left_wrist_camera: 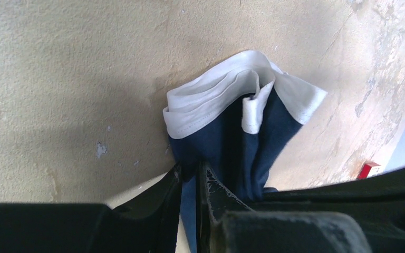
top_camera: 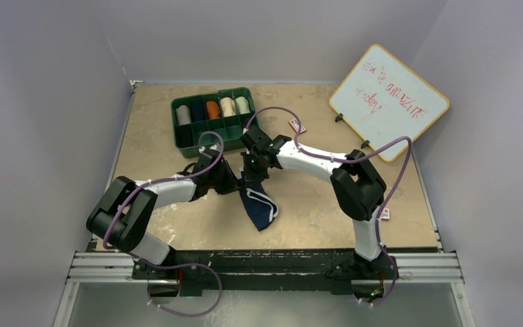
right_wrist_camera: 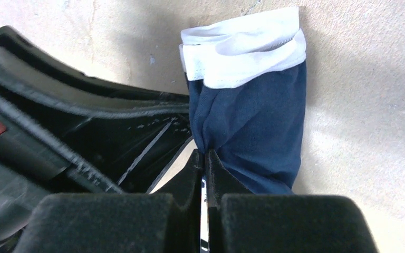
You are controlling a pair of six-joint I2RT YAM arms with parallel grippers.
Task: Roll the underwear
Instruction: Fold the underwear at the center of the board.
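Observation:
The navy blue underwear (top_camera: 259, 206) with white edging lies bunched and folded lengthways in the middle of the table, its white band toward the near edge. My left gripper (top_camera: 236, 182) comes in from the left. In the left wrist view my left gripper (left_wrist_camera: 191, 174) is shut on a fold of the underwear (left_wrist_camera: 232, 142). My right gripper (top_camera: 252, 169) reaches in from the right, just behind the left one. In the right wrist view my right gripper (right_wrist_camera: 205, 154) is shut on the far end of the underwear (right_wrist_camera: 253, 132). The cloth hangs down from both grips toward the table.
A green divided box (top_camera: 212, 119) with several rolled cloths stands at the back left. A whiteboard (top_camera: 389, 102) leans at the back right. Small red-and-white cards lie behind the right arm (top_camera: 297, 125) and at the right edge (top_camera: 385, 214). The left arm's body (right_wrist_camera: 84, 142) crowds the right wrist view.

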